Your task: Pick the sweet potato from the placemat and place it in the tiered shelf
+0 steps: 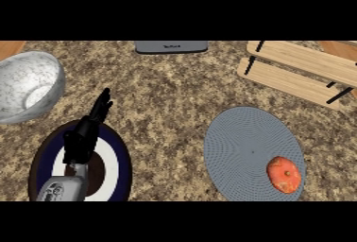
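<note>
Head view: left hand rests with fingers straight and released above a dark-rimmed plate. Well to its right lies the round grey placemat, with the orange sweet potato on its near-right part. Farther right and beyond — the wooden tiered shelf. Beside the hand's left stands a speckled bowl.

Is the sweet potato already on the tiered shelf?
No, the sweet potato lies on the placemat, apart from the tiered shelf.
</note>
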{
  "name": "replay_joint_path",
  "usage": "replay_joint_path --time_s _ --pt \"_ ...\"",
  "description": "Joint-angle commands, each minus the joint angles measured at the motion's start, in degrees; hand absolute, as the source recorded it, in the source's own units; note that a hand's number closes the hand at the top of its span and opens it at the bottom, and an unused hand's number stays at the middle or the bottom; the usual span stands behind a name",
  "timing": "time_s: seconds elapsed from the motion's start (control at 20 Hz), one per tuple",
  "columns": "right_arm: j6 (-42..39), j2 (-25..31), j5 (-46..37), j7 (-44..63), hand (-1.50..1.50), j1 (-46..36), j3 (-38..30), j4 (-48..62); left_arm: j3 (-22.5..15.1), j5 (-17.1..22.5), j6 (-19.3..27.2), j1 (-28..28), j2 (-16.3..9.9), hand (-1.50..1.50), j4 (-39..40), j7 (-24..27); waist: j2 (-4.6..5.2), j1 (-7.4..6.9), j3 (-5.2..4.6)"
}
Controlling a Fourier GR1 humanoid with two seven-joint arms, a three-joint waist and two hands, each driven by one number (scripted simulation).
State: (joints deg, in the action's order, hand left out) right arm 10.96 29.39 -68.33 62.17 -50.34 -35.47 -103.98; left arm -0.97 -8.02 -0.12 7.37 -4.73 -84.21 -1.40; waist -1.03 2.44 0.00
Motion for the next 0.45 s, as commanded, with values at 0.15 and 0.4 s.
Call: replay_joint_path --time_s 0.15,0.4 --pt "-22.8 3.8 11.8 4.5 -1.5 9.2 -11.1 -17.0 2.0 0.4 0.1 -1.1 -1.6 0.0 0.1 0.7 -0.41 1.67 0.05" --pt "-32.6 1.5 21.9 5.8 -1.5 15.8 -20.3 -29.5 1.1 0.0 -0.1 -0.5 -1.3 0.0 -1.2 -1.5 -0.44 1.95 0.04"
